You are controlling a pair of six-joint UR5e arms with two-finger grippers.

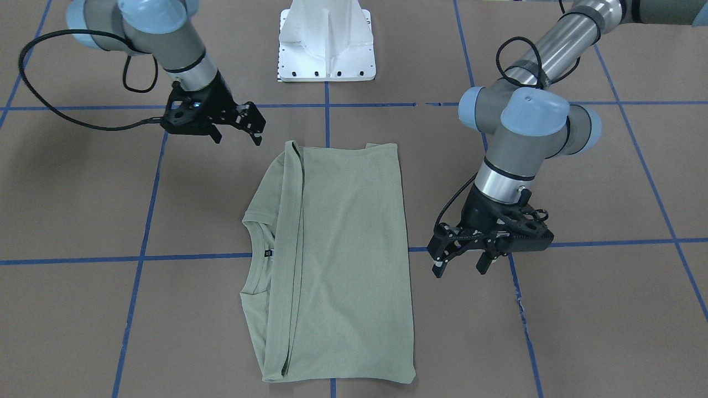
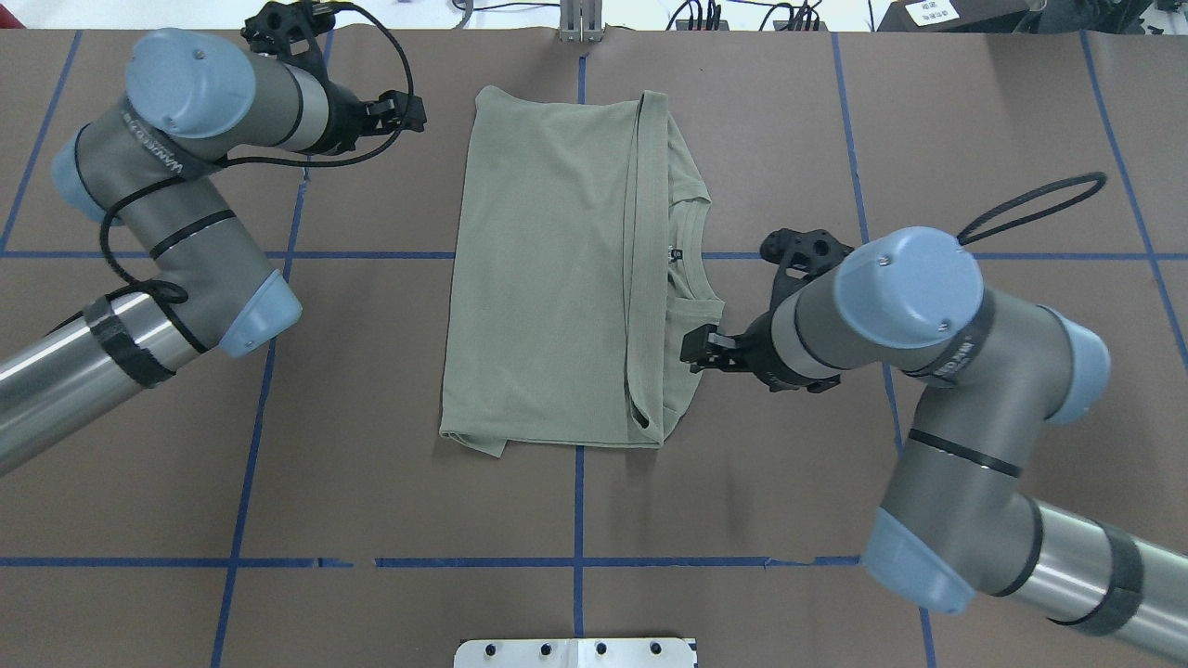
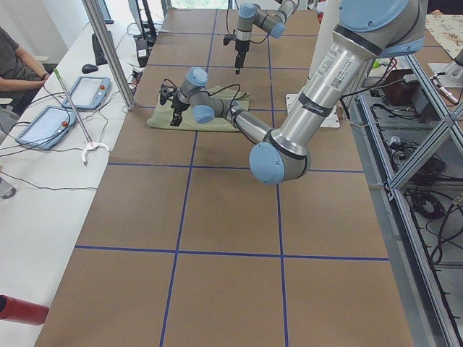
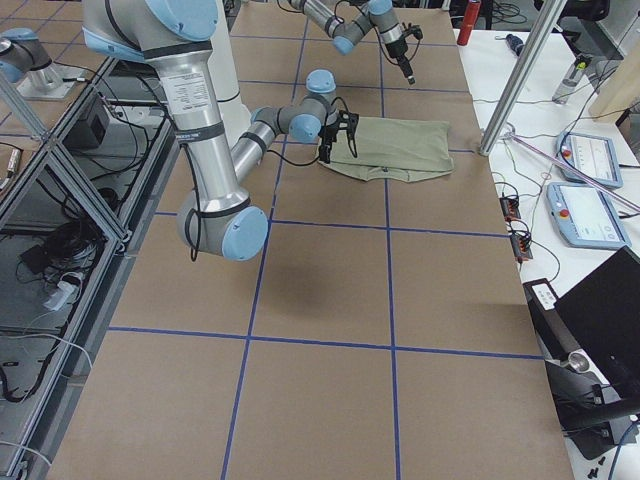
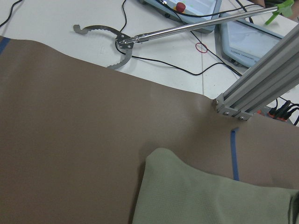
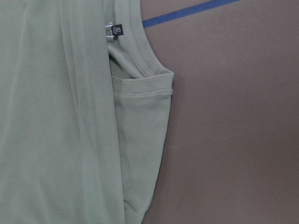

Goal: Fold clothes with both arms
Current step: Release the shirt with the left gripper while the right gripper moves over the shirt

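Resting flat on table (image 1: 581, 331), folded shirt (image 1: 343, 249)

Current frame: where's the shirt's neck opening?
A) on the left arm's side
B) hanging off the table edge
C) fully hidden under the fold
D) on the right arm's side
D: the ribbed collar and its label lie exposed at the shirt edge nearest the right gripper, flat on the table.
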